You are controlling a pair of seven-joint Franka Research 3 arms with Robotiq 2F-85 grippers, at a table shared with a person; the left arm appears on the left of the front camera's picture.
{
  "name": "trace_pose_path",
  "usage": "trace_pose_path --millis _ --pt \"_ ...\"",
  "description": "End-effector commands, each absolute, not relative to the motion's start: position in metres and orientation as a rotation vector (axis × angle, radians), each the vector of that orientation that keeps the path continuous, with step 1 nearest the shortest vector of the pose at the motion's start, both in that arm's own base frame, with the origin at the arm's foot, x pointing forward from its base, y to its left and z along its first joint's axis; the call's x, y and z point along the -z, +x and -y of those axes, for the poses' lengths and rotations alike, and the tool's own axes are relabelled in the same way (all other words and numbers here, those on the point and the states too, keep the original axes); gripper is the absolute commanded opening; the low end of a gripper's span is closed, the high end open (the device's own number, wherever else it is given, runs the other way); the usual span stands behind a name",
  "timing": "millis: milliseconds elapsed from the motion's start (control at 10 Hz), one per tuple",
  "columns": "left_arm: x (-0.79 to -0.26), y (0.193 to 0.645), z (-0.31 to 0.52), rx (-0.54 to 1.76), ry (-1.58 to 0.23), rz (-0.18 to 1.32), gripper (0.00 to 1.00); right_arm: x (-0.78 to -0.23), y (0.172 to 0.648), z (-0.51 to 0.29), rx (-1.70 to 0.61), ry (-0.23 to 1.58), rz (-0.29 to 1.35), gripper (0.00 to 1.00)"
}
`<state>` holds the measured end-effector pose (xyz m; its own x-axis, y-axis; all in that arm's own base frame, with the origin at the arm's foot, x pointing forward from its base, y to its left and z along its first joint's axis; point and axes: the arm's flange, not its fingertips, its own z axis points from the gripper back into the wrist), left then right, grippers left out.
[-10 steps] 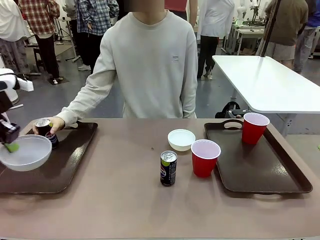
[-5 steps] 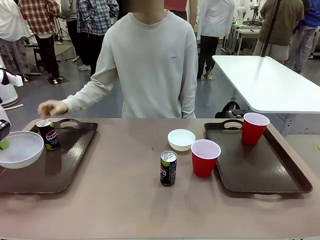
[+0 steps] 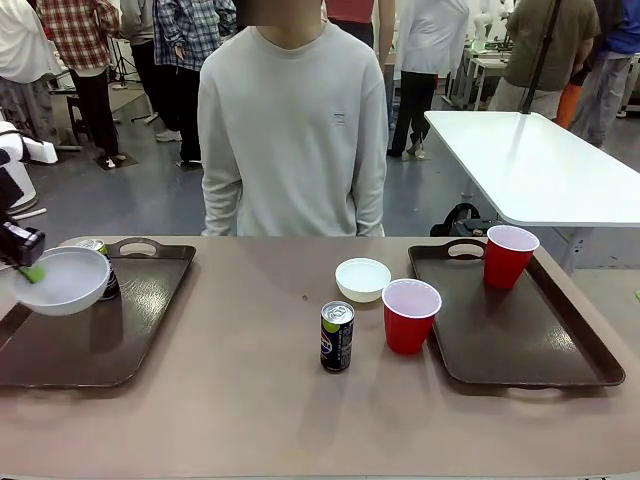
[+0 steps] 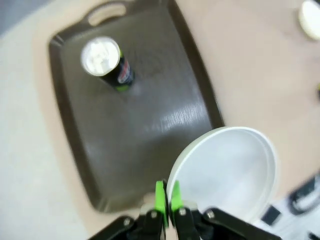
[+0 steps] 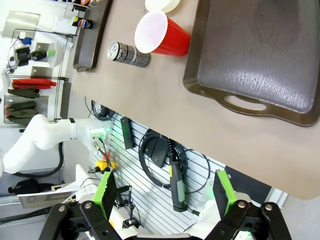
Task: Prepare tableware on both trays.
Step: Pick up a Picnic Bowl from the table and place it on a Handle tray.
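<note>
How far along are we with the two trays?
Done: a Pepsi can stands on the left tray and a red cup on the right tray. In hand: the left gripper is shut on a white bowl's rim, holding it over the left tray. Left: the second bowl, second cup and second can, on the table between the trays. The right gripper is open, empty.

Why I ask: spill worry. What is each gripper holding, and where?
Left gripper: small round white bowl, pinched by its rim. Right gripper: nothing.
</note>
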<state>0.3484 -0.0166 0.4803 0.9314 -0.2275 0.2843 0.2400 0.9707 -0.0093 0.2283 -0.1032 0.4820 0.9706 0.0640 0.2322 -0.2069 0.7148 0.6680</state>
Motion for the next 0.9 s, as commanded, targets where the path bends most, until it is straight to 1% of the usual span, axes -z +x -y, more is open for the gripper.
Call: trace_pose_path --millis 0,200,400,700,800 --pt "-0.380 0.328 0.003 0.197 -0.083 0.288 0.00 -0.481 0.228 0.104 -0.153 0.767 0.199 1.00" --pt "-0.351 0.343 -0.015 0.163 -0.110 0.234 0.00 -0.481 0.228 0.104 -0.153 0.767 0.199 1.00" --pt "-0.333 0.354 -0.023 0.138 -0.144 0.240 0.00 -0.481 0.228 0.104 -0.153 0.767 0.199 1.00" --pt "-0.322 0.361 -0.025 0.124 -0.141 0.227 0.00 -0.481 0.228 0.104 -0.153 0.767 0.199 1.00" --pt "-0.322 0.363 -0.024 0.118 -0.134 0.219 0.42 -0.481 0.228 0.104 -0.153 0.767 0.199 1.00"
